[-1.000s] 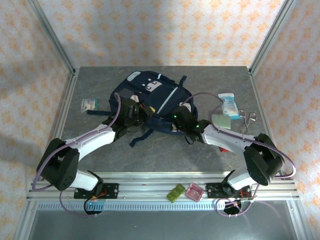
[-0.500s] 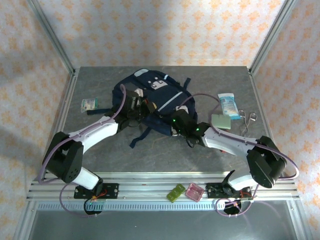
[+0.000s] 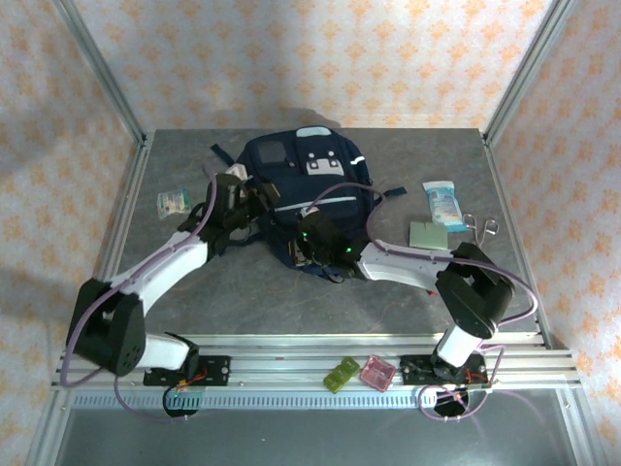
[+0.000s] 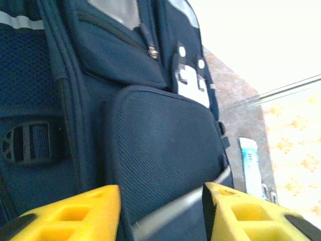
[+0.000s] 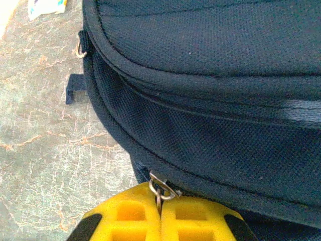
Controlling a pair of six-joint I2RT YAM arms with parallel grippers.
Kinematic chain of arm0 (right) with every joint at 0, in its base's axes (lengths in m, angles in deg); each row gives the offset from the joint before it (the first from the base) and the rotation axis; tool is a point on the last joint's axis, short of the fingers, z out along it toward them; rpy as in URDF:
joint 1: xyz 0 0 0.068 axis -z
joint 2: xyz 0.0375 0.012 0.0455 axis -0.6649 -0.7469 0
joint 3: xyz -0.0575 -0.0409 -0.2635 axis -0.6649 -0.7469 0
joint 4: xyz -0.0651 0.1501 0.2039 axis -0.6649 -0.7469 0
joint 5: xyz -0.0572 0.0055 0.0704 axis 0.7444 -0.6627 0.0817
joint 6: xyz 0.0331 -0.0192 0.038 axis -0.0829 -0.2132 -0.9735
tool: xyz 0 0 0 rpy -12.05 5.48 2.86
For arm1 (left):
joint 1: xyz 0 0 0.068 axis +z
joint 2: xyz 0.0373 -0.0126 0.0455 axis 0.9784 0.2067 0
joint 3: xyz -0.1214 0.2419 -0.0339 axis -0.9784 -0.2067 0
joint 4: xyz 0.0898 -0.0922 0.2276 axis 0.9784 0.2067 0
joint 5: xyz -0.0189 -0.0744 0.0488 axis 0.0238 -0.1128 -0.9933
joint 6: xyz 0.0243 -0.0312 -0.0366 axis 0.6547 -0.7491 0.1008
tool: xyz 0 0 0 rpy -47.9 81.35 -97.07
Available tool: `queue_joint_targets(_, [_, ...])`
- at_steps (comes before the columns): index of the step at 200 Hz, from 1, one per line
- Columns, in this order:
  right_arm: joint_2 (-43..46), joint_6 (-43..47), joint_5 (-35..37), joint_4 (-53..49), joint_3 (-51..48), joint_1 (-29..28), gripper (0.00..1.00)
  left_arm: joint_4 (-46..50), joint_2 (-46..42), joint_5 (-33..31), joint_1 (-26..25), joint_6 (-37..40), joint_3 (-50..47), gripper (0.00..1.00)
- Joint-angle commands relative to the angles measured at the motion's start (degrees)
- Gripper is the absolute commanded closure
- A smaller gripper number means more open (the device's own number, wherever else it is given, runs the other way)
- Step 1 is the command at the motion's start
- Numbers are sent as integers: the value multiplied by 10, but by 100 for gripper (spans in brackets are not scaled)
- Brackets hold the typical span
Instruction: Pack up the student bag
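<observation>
The bag [image 3: 320,180] lies flat at the middle of the far half of the table [image 3: 243,291], its patched front facing up and its near edge towards the arms.

The left arm reaches forward and to the right from its base, the forearm stretched low over the table, and it brings the left gripper [image 4: 160,213] to the bag's left side. Its jaws stand apart. In the wrist view the two yellow fingers [image 4: 75,216] frame the bag's padded pocket, and a thin grey strip runs across the gap between them. Nothing is clamped.

The right arm folds back at the elbow, and its forearm lies low and points left, across the front of the bag. The right gripper [image 5: 160,206] sits at the bag's near edge, close to the table. Its jaws are pressed together on a small metal zip pull [image 5: 161,188] that hangs from the seam at the bag's lower rim.

Scissors [image 3: 480,225], a green pad [image 3: 428,236] and a blue-white pack [image 3: 443,202] lie to the bag's right, well apart from both grippers.
</observation>
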Motion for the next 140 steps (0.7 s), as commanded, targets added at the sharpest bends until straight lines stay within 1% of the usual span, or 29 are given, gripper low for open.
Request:
queue_joint_targets(1, [-8,-4,-20,32,26,-4,100,-12,-47,-32,-12,-43,-59,51])
queue_joint_targets(18, [-11,-2,-22,33,28,-4,100,-23,-76,-52,-31,-69,-97,48])
queue_joint_targets(36, [-11,-3,-22,35,26,-4,100,-40,-78,-66,-61,-90,-115,46])
queue_joint_targets(51, [-11,-2,-22,36,25,-4,100,-42,-59,-78,-75,-95,-114,45])
queue_joint_targets(88, [-11,-5,-28,39,22,-4,100,-98,2,-92,-82,-101,-105,44])
queue_joint_targets(100, [-11,-6,-31,39,22,-4,100,-110,22,-105,-83,-101,-97,46])
queue_joint_targets(105, [-11,-5,-32,39,23,-4,100,-117,31,-109,-83,-99,-95,49])
queue_joint_targets(108, [-11,-6,-32,39,23,-4,100,-120,36,-111,-83,-100,-93,53])
queue_joint_targets(111, [-11,-4,-32,38,23,-4,100,-122,41,-112,-83,-99,-92,60])
queue_joint_targets(118, [-12,-4,-32,34,25,-4,100,-130,53,-110,-83,-98,-88,81])
queue_joint_targets(123, [-11,-3,-32,32,26,-4,100,-136,60,-109,-83,-97,-85,90])
queue_joint_targets(131, [-10,-2,-31,27,27,-4,100,-136,72,-107,-83,-95,-77,100])
queue_joint_targets(140, [-9,-2,-30,21,28,-4,100,-131,81,-108,-82,-93,-70,100])
